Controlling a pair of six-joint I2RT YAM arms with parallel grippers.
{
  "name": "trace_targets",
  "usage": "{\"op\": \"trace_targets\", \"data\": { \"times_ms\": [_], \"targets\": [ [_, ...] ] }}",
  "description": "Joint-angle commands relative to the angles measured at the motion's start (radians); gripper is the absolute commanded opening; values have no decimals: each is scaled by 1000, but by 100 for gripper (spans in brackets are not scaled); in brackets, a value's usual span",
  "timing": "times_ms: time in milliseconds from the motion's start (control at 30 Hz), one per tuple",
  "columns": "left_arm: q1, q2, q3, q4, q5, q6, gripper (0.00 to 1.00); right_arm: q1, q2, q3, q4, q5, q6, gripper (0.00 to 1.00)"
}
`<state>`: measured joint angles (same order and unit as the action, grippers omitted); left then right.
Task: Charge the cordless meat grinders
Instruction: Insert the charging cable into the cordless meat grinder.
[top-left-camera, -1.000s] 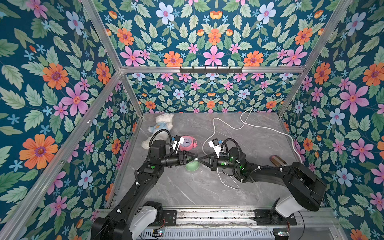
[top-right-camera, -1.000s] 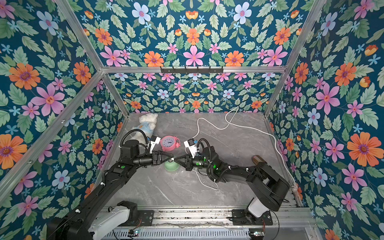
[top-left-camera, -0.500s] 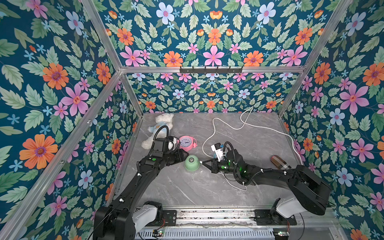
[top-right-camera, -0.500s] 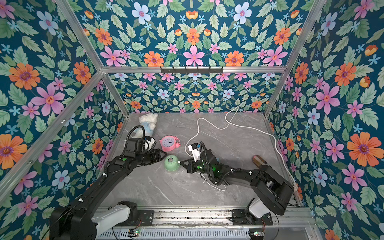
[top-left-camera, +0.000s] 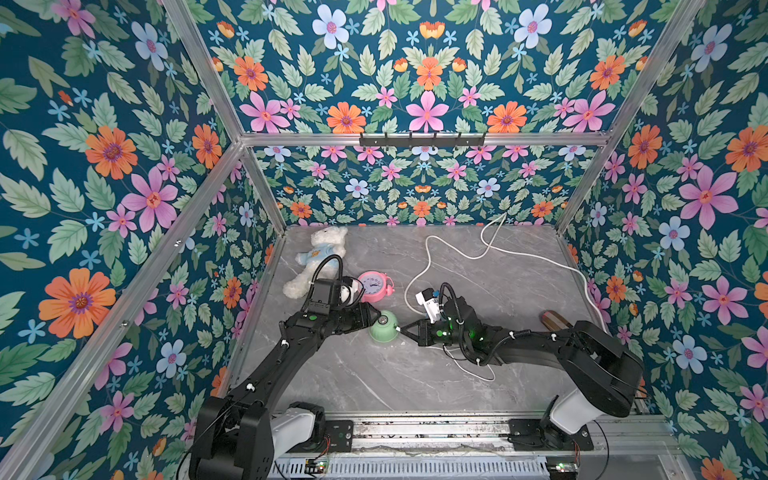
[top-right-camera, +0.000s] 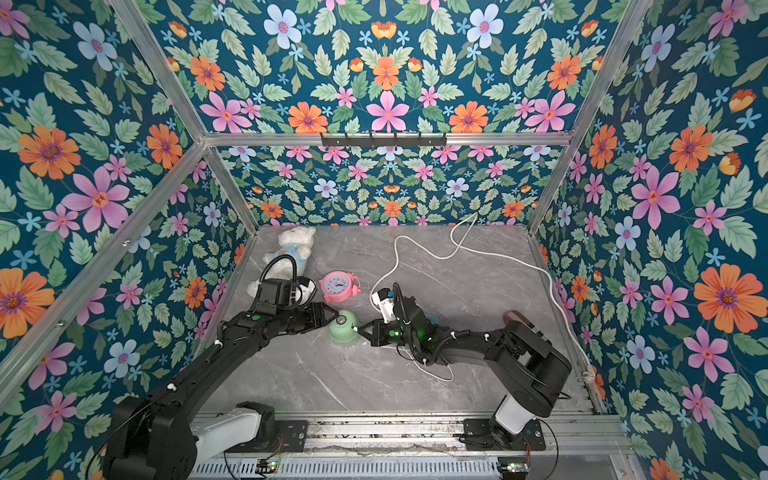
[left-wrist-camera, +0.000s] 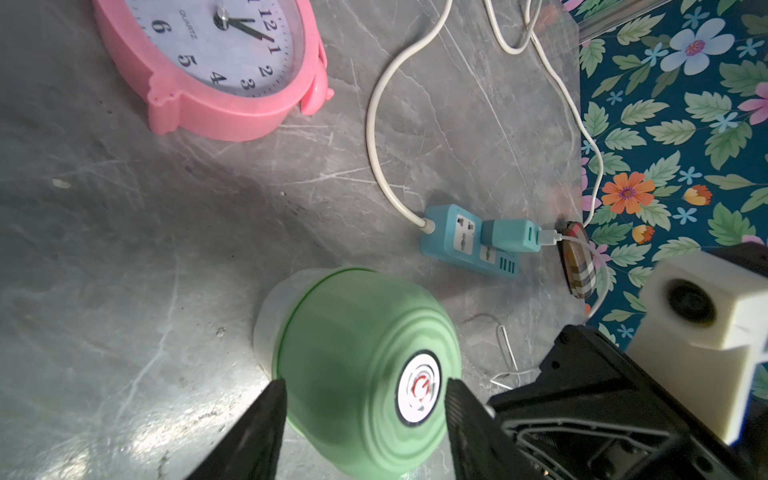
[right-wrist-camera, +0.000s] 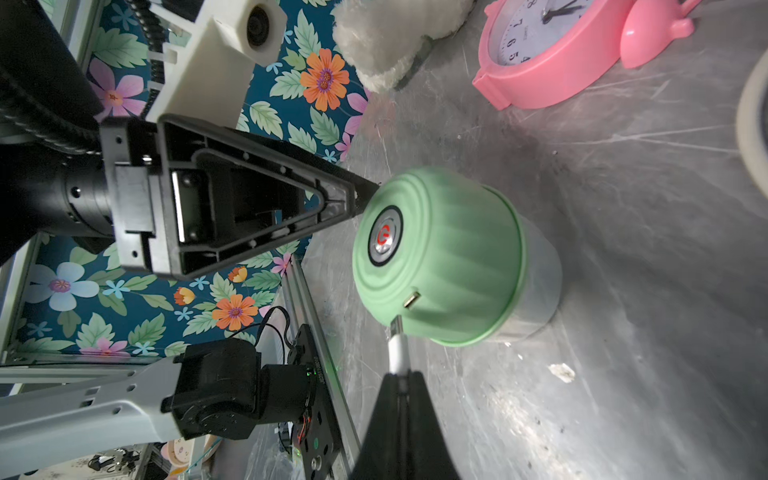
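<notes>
One plug, clamped in the right hand, must be aligned with the port of the grinder flanked by the spread left hand.

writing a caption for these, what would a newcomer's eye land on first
The loud floral walls hit first, then the mint grinder in the middle of the table. The left gripper straddles its top, while the right gripper, shut on a white plug, points it at the port, not yet in. A pink clock sits just beyond the grinder.
</notes>
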<state>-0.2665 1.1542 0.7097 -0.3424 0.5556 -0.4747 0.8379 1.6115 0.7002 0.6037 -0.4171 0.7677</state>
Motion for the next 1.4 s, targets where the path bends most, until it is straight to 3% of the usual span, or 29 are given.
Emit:
{"op": "trace_targets", "data": {
  "times_ms": [0,367,1367],
  "targets": [
    [0,2,1,14,15,36,64,-14,0,8,7,-43,23,0],
    [1,-4,2,2,-5,79,64,-80,29,100,-170,-223,-27,0],
    [1,0,-10,6,8,104,62,-90,56,99,-111,-224,-11,0]
  ]
}}
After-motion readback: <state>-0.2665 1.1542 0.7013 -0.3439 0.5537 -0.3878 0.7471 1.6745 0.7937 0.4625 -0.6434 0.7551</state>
